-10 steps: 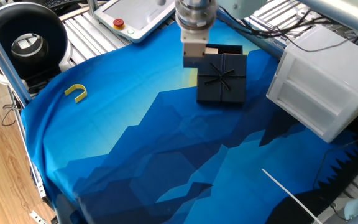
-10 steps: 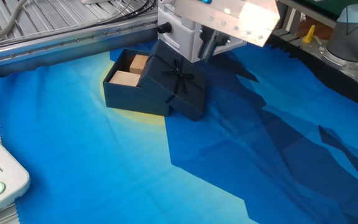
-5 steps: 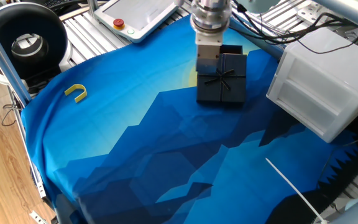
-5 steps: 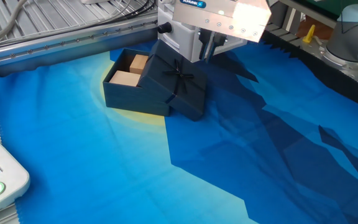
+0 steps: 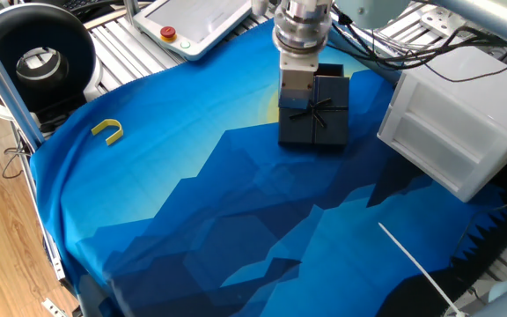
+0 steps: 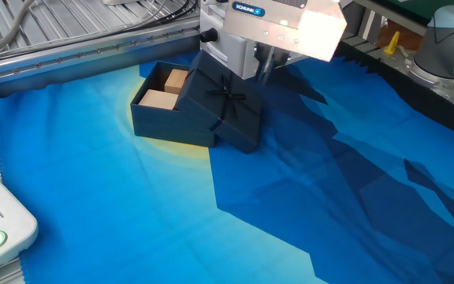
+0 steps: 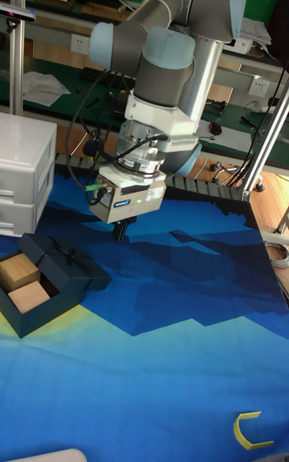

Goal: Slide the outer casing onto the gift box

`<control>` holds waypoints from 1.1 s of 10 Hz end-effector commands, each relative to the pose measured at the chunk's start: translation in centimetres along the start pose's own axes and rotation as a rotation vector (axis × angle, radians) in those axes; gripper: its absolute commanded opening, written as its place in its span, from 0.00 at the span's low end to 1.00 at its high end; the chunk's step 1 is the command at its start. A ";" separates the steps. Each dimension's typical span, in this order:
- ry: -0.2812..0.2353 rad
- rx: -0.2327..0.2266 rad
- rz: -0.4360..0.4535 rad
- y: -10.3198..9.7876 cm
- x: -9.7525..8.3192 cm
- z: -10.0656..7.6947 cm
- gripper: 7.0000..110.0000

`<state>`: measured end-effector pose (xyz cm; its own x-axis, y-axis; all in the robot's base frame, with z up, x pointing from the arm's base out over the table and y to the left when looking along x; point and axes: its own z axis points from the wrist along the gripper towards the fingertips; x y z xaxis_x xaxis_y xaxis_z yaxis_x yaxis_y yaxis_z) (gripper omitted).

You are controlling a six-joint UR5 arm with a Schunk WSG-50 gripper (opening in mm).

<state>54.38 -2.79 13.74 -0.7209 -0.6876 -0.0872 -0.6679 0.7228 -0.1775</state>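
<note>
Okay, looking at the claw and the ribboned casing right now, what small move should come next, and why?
Probably a short move down, to push the outer casing toward the gift box. The casing covers only part of the box, tilted on its edge, and the tan inside shows. The claw sits at the casing's far side; its fingers show, clear of the casing.

One fixed camera looks down from high up, far off. The other sits close, low, on an adjacent side. The tall camera faces the arm (image 7: 172,61). All three see the blue cloth (image 5: 192,202).
</note>
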 end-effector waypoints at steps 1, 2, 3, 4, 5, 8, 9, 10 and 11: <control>-0.075 0.108 0.109 -3.1 -3.6 -1.6 0.00; -0.081 0.066 0.126 -3.3 -3.7 -2.0 0.00; -0.101 -0.018 0.179 -2.5 -4.4 -2.6 0.00; -0.079 -0.049 0.172 -2.5 -4.4 -3.4 0.00; -0.045 -0.007 0.164 -3.5 -3.9 -3.7 0.00; -0.040 -0.013 0.178 -3.2 -3.9 -3.8 0.00; -0.032 -0.077 0.166 -1.2 -4.0 -3.6 0.00; -0.038 -0.111 0.164 0.8 -4.4 -3.3 0.00; -0.047 -0.103 0.172 2.2 -5.0 -2.9 0.00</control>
<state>57.13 -0.23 17.19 -0.8123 -0.5657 -0.1419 -0.5559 0.8246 -0.1050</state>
